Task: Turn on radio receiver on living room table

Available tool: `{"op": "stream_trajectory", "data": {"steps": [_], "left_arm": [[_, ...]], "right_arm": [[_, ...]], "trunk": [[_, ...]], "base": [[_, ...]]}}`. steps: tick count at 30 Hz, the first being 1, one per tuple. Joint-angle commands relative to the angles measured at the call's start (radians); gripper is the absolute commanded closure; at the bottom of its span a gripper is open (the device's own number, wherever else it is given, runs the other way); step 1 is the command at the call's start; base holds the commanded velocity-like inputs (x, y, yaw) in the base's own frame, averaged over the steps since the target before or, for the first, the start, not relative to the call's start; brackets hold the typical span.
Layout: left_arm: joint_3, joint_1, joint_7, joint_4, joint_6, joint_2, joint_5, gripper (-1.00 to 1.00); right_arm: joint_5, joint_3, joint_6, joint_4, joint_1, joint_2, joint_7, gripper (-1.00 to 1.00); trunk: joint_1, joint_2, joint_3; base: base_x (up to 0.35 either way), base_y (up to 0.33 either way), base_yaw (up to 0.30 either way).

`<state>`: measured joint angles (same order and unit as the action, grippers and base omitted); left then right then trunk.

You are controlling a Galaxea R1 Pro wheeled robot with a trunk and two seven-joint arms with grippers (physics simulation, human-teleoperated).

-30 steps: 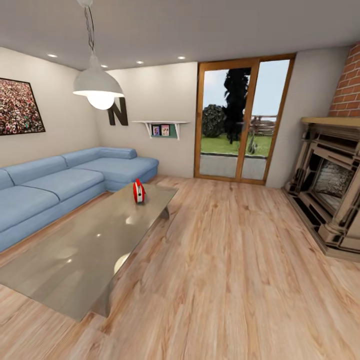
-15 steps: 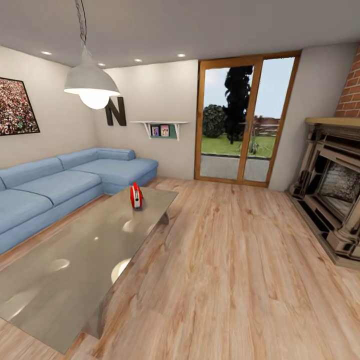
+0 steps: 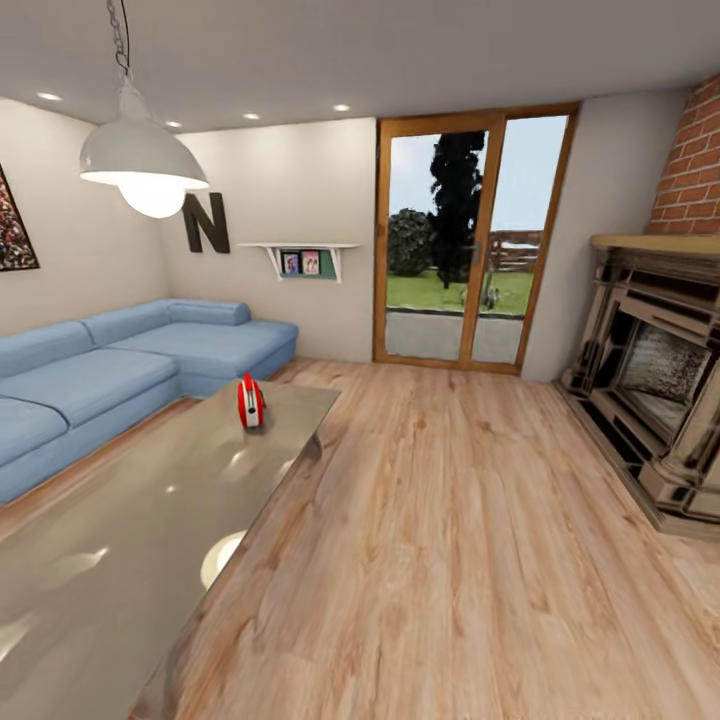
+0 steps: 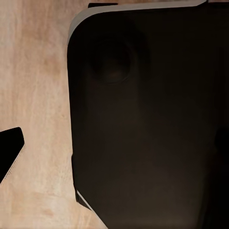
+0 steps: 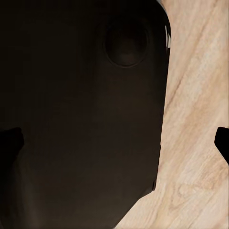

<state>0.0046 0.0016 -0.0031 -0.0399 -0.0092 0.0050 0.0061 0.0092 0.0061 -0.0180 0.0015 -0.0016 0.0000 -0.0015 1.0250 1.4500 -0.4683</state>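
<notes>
Approach phase, judging by distance. Small red rounded radio receiver with white trim (image 3: 250,401) upright on large low glossy grey bench (image 3: 120,560), left of frame centre, near the bench's far end, well apart from the robot. Blue corner sofa (image 3: 110,365) behind at left, brick fireplace (image 3: 660,390) at right edge, light wood plank floor (image 3: 450,550) between. Probably arms tucked for travel: dark robot body (image 4: 148,119) close before the wrist cameras, floor beyond. Left end effector (image 4: 10,148): one dark fingertip at frame edge, spread impossible to tell. Right end effector (image 5: 117,143): tips at both frame edges, apart, holding nothing.

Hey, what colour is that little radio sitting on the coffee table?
The radio receiver is red with white trim, seen best in the head view.
</notes>
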Motion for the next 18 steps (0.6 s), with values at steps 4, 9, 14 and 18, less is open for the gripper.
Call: {"op": "stream_trajectory", "data": {"steps": [4,9,14,18], "left_arm": [[0.0,0.0,0.0,0.0,0.0,0.0,0.0,-1.0],[0.0,0.0,0.0,0.0,0.0,0.0,0.0,-1.0],[0.0,0.0,0.0,0.0,0.0,0.0,0.0,-1.0],[0.0,0.0,0.0,0.0,0.0,0.001,0.001,-1.0]], "right_arm": [[0.0,0.0,-0.002,0.0,0.0,0.0,0.0,-1.0],[0.0,0.0,-0.002,0.0,0.0,0.0,0.0,-1.0],[-0.001,0.0,-0.001,0.0,0.0,0.0,0.0,-1.0],[-0.001,0.0,0.0,0.0,0.0,0.0,0.0,-1.0]], "trunk": [[0.0,0.0,0.002],[0.0,0.0,0.004],[0.0,0.0,0.004],[0.0,0.0,0.004]], "base": [[0.012,0.0,-0.272],[0.003,0.0,-0.247],[0.136,0.0,-0.051],[0.295,0.0,-0.006]]}}
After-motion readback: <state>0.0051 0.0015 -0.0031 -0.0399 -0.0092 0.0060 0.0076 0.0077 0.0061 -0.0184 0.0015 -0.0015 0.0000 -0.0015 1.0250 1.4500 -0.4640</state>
